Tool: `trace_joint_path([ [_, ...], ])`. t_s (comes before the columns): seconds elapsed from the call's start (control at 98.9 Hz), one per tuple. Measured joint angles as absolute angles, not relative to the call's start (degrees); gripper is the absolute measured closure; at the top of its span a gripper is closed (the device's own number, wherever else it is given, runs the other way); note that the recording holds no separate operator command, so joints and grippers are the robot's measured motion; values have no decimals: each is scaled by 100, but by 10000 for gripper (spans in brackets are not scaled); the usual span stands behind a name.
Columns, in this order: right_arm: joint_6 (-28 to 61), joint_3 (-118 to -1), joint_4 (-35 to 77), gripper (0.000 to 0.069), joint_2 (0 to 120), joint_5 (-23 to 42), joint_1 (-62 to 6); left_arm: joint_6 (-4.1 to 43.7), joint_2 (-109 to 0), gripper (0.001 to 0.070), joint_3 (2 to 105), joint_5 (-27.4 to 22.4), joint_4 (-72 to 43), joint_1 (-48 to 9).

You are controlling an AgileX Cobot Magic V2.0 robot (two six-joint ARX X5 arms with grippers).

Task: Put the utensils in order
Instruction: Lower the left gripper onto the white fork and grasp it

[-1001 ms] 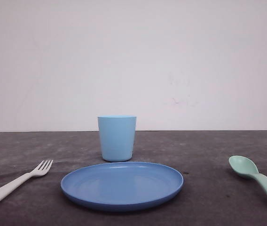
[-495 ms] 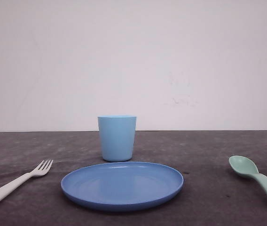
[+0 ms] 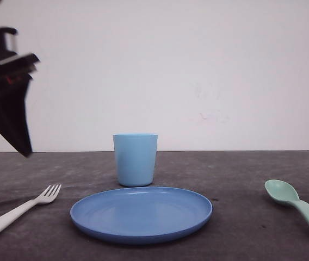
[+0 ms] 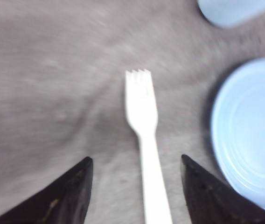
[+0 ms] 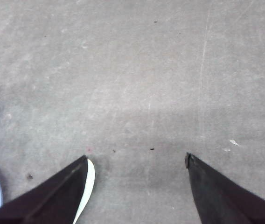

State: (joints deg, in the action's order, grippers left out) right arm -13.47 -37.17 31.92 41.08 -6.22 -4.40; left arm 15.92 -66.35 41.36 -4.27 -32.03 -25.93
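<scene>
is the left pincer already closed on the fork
No: in the left wrist view the left pincer is open above the table, the white fork lying untouched between its fingers.

Left pincer point(image 3: 5, 155) at the far left of the front view, raised above the table point(image 3: 241, 174), its dark fingers point(image 3: 13, 122) pointing down and spread; the arm above is blurred. In the left wrist view, the left pincer point(image 4: 136, 191) has its two fingers wide apart, holding nothing. In the right wrist view, the right pincer point(image 5: 137, 186) likewise has its fingers parted and bare, above the table.
</scene>
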Motion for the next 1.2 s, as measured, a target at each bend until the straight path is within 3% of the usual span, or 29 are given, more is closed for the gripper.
trace_joint_path([
  [0.334,-1350,-3717,3192,272,4108,-622,-440,1702,-7561,362,4136,-292,-2753,-3103],
  [0.637,-1347,-3717,3199,272,4108,-622,-440,1743,-8108,369,4154,-95,-2458,-3234],
  [0.718,-1347,-3717,3208,272,4108,-622,-440,1745,-8178,420,4178,-30,-2394,-3234],
  [0.95,-1347,-3726,3216,272,4108,-624,-440,1809,-8217,655,4185,183,-2375,-3227],
  [1.203,-1347,-3726,3216,272,4108,-622,-440,1813,-8178,670,4222,176,-2451,-3229],
])
